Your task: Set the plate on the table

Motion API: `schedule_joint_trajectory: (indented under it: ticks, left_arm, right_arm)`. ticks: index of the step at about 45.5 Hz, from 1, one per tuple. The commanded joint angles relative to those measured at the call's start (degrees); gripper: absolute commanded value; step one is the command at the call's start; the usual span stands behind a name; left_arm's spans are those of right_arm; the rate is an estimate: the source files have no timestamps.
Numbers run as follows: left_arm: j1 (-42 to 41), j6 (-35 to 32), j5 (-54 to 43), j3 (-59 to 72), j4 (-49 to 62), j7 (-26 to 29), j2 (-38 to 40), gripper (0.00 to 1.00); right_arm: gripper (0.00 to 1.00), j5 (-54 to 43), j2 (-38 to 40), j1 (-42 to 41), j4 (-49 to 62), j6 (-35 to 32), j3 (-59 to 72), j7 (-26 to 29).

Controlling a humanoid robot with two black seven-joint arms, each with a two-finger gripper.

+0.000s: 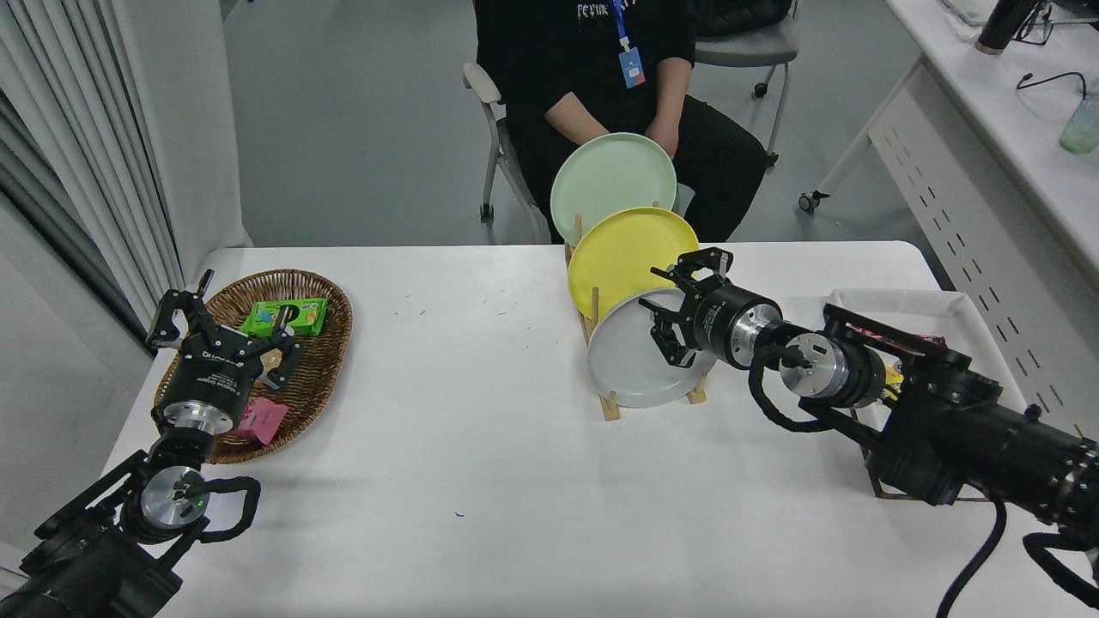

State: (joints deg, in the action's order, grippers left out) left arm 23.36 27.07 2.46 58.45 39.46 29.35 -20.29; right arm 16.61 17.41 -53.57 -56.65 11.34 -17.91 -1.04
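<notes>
The light-grey plate [627, 365] stands on edge in the front slot of a wooden rack [610, 405] on the white table [481, 446]. Behind it stand a yellow plate [618, 253] and a pale mint-green plate [605, 184]. My right gripper [663, 313] is open at the grey plate's upper right rim, one finger above the rim and one in front of the plate's face. It holds nothing. My left gripper [221, 330] is parked, open, at the lower left over a wicker basket.
The wicker basket [322, 360] at the left holds green and pink packets. A white tray [936, 309] with snacks sits at the right, behind my right arm. A person in black sits at the far side, hands [661, 137] close behind the rack.
</notes>
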Motion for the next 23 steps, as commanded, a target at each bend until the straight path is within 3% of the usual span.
schedule_joint_trajectory:
  ticks: [1, 23]
  left_arm:
    - [0.02, 0.00, 0.00, 0.00, 0.00, 0.00, -0.01, 0.98]
    - [0.02, 0.00, 0.00, 0.00, 0.00, 0.00, -0.01, 0.98]
  right_arm:
    - [0.36, -0.17, 0.69, 0.14, -0.04, 0.08, -0.10, -0.02]
    - [0.28, -0.17, 1.75, 0.49, -1.36, 0.08, -0.19, -0.02]
